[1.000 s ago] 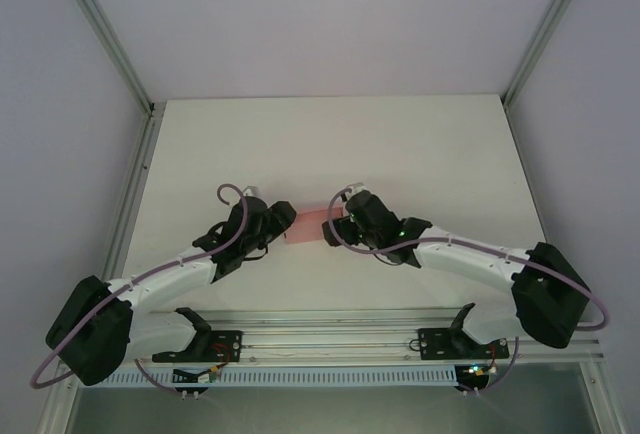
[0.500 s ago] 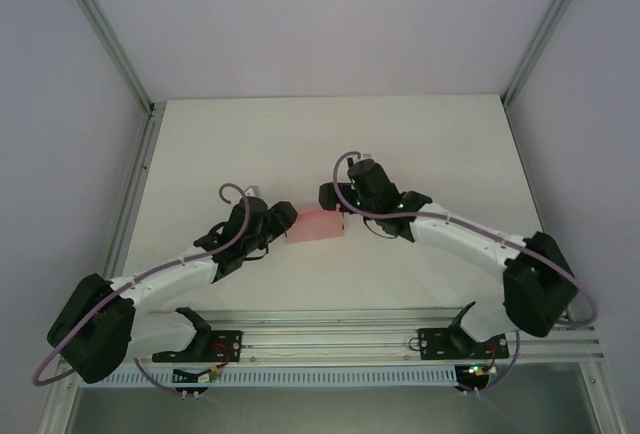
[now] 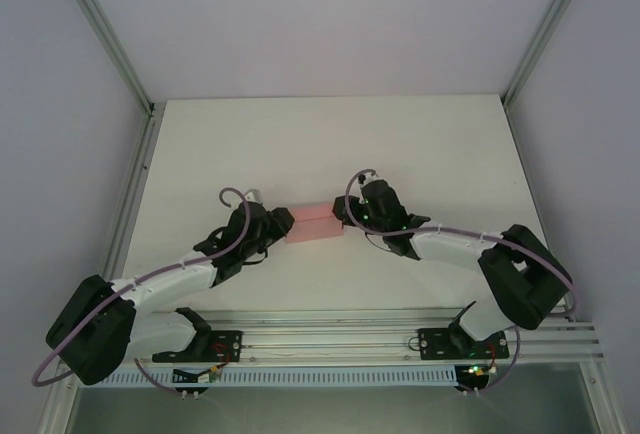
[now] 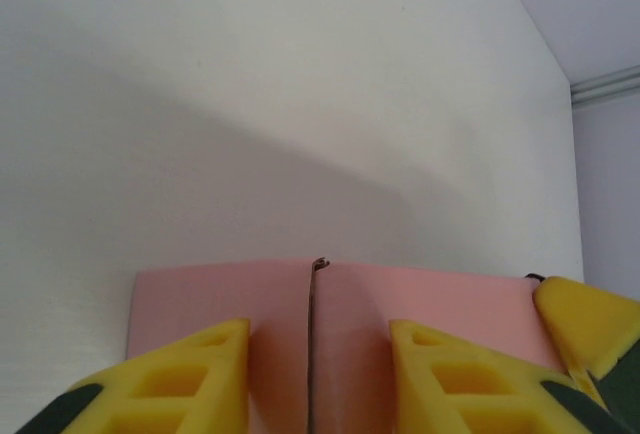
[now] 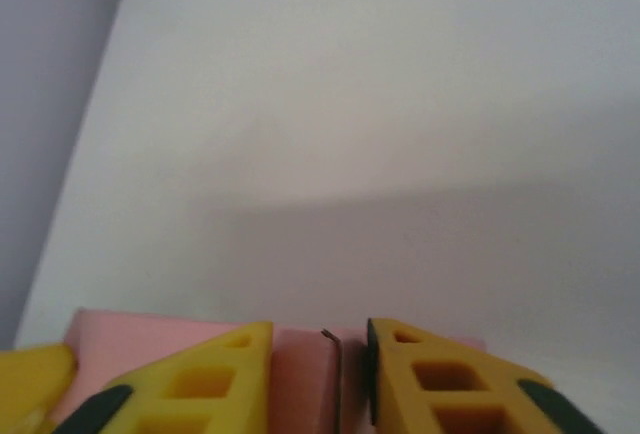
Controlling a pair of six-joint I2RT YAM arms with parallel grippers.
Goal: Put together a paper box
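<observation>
The pink paper box (image 3: 315,224) lies low on the white table (image 3: 330,144), between my two grippers. My left gripper (image 3: 287,226) is at its left end and my right gripper (image 3: 345,216) at its right end. In the left wrist view the yellow fingers (image 4: 200,374) straddle a thin upright card edge on the box (image 4: 190,294), with a gap on each side. My left gripper (image 4: 318,326) is open. My right gripper (image 5: 320,326) also straddles a thin edge of the box (image 5: 130,329). That edge stands close to its right finger (image 5: 430,374), with a wider gap on the left.
Grey walls and aluminium posts (image 3: 100,29) close in the table at the back and sides. The arm bases sit on a rail (image 3: 330,339) along the near edge. White table surface stretches beyond the box.
My right gripper drew back from the box towards the far side, then came down at the box's right end as its elbow dropped. The left arm has barely moved.
</observation>
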